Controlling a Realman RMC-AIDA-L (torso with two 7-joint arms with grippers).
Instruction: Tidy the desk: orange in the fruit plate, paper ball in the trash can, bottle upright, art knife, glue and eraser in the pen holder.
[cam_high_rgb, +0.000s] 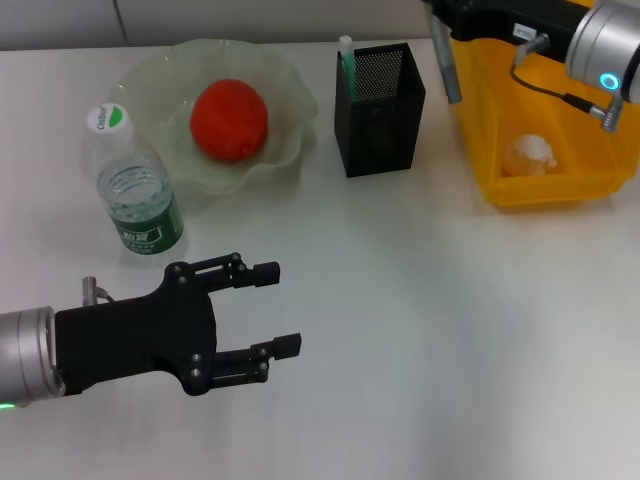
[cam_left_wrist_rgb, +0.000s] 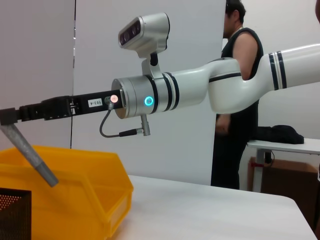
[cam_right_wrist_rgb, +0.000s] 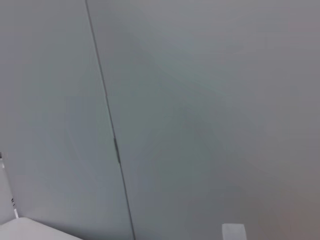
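On the white desk (cam_high_rgb: 450, 330), the orange (cam_high_rgb: 229, 120) lies in the pale-green fruit plate (cam_high_rgb: 290, 95). The bottle (cam_high_rgb: 135, 190) stands upright beside it. The black mesh pen holder (cam_high_rgb: 378, 95) holds the mint-green art knife (cam_high_rgb: 347, 58). A paper ball (cam_high_rgb: 528, 155) rests in the yellow trash can (cam_high_rgb: 560, 190). My right gripper (cam_high_rgb: 437, 15) is shut on the grey glue (cam_high_rgb: 447, 65), which hangs tilted between pen holder and trash can; the left wrist view shows this glue (cam_left_wrist_rgb: 30, 152) over the trash can (cam_left_wrist_rgb: 75, 185). My left gripper (cam_high_rgb: 280, 308) hovers open and empty near the front left. The eraser is out of view.
A person (cam_left_wrist_rgb: 240, 75) stands behind the desk, near another table (cam_left_wrist_rgb: 295, 145) with dark cloth on it. The right wrist view shows mostly a grey wall. The desk's far edge runs just behind the fruit plate and pen holder.
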